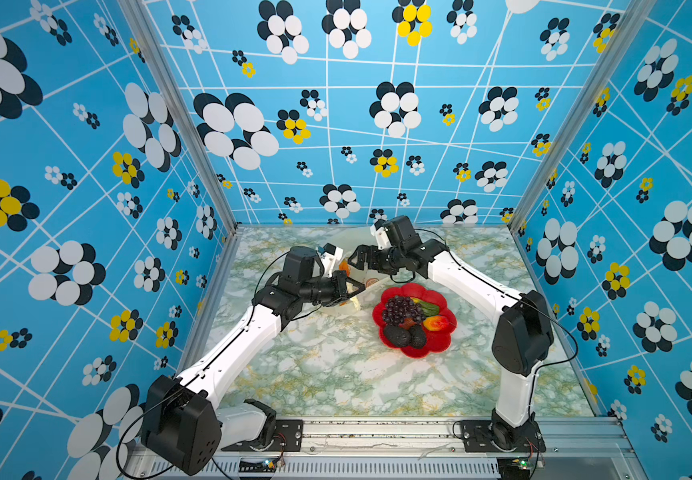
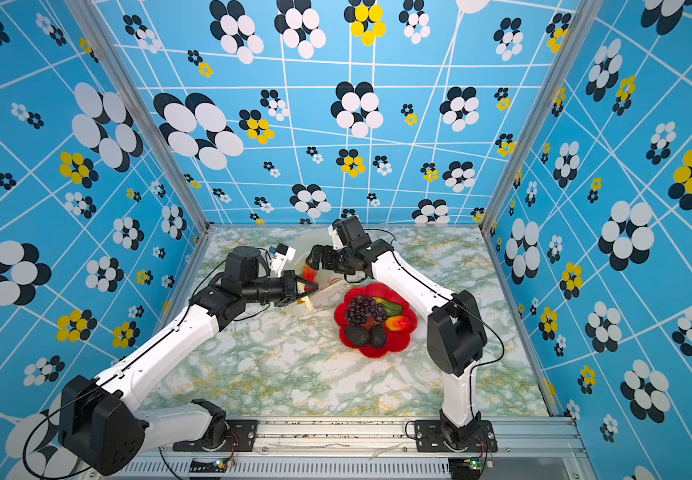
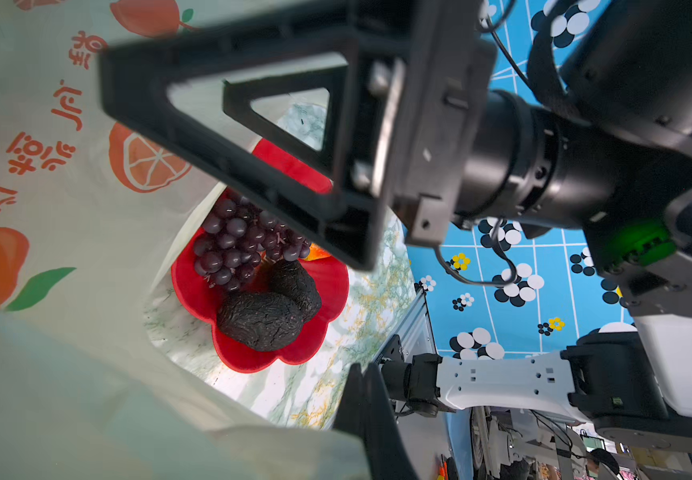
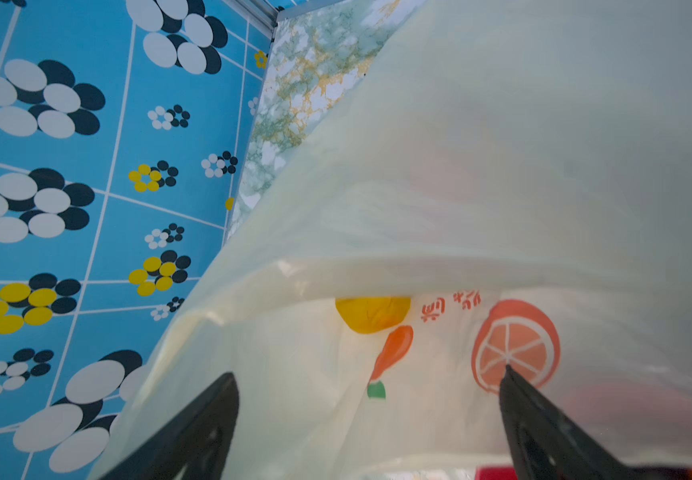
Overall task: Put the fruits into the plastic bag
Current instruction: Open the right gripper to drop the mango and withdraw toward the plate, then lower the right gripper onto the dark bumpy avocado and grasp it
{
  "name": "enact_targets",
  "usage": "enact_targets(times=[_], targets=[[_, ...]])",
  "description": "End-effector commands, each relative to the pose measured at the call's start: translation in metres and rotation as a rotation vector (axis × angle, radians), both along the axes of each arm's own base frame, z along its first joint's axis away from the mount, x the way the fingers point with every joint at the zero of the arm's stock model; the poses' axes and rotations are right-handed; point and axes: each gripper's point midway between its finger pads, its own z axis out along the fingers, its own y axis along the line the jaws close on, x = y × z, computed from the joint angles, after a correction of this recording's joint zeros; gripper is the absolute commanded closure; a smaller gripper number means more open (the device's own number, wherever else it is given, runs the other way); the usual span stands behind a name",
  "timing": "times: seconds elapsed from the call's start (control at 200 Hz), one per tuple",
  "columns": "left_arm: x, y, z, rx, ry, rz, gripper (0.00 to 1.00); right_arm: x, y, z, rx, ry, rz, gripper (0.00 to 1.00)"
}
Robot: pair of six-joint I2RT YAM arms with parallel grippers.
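Marble table (image 1: pixel 336 374) holds one bag (image 3: pixel 86 249), one plate (image 1: pixel 439 348).

The plate (image 1: pixel 435 351) is red. On it lie dark purple grapes (image 1: pixel 403 309), two black bumpy fruits (image 1: pixel 397 336), a green fruit (image 1: pixel 430 308) and a red-orange fruit (image 1: pixel 437 323). Beside the plate, the bag (image 3: pixel 86 249) is translucent cream with orange prints. The table (image 1: pixel 336 365) is green-veined marble; the walls (image 1: pixel 86 166) are blue and flower-patterned.
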Motion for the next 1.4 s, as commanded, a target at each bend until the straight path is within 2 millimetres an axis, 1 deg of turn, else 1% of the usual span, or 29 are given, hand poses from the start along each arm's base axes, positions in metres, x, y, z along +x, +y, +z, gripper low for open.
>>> enact_targets(times=[0.0, 0.12, 0.255, 0.385, 0.445, 0.49, 0.56, 0.65, 0.765, 0.895, 0.965, 1.05, 1.165, 1.285, 1.395], targets=[[0.004, 0.003, -0.002, -0.007, -0.010, 0.011, 1.00, -0.049, -0.033, 0.000, -0.083, 0.046, 0.059, 0.01], [0.003, 0.003, -0.006, -0.009, 0.000, 0.014, 1.00, -0.079, -0.059, 0.007, -0.124, 0.044, 0.061, 0.01], [0.001, 0.002, -0.007, -0.027, 0.004, 0.018, 1.00, -0.102, -0.093, 0.013, -0.224, 0.021, 0.058, 0.01], [-0.002, 0.003, -0.007, -0.026, 0.005, 0.019, 1.00, -0.117, -0.127, 0.007, -0.341, 0.033, 0.038, 0.01], [-0.004, 0.003, -0.007, -0.022, 0.006, 0.017, 1.00, -0.124, -0.137, 0.002, -0.370, 0.057, 0.033, 0.01], [-0.005, 0.003, -0.008, -0.016, 0.005, 0.013, 1.00, -0.131, -0.141, -0.006, -0.381, 0.091, 0.042, 0.01], [-0.008, 0.004, -0.011, 0.000, 0.003, 0.014, 1.00, -0.140, -0.139, -0.021, -0.380, 0.149, 0.077, 0.01], [-0.010, 0.004, -0.015, 0.012, 0.005, 0.014, 1.00, -0.149, -0.132, -0.046, -0.364, 0.220, 0.122, 0.01], [-0.013, 0.003, -0.016, 0.016, 0.005, 0.009, 1.00, -0.149, -0.138, -0.078, -0.427, 0.270, 0.120, 0.05], [-0.016, 0.004, -0.014, 0.026, 0.000, 0.005, 1.00, -0.150, -0.138, -0.098, -0.440, 0.305, 0.118, 0.09], [-0.017, 0.004, -0.013, 0.031, -0.004, 0.003, 1.00, -0.150, -0.135, -0.104, -0.426, 0.313, 0.116, 0.12], [-0.016, 0.005, -0.012, 0.038, -0.008, 0.004, 1.00, -0.149, -0.130, -0.103, -0.395, 0.321, 0.116, 0.14], [-0.015, 0.005, -0.012, 0.041, -0.009, 0.004, 1.00, -0.150, -0.112, -0.099, -0.316, 0.323, 0.146, 0.16], [-0.015, 0.005, -0.015, 0.044, -0.004, 0.007, 1.00, -0.151, -0.104, -0.105, -0.315, 0.332, 0.185, 0.17], [-0.015, 0.005, -0.017, 0.048, -0.002, 0.005, 1.00, -0.148, -0.096, -0.110, -0.309, 0.334, 0.210, 0.19]])
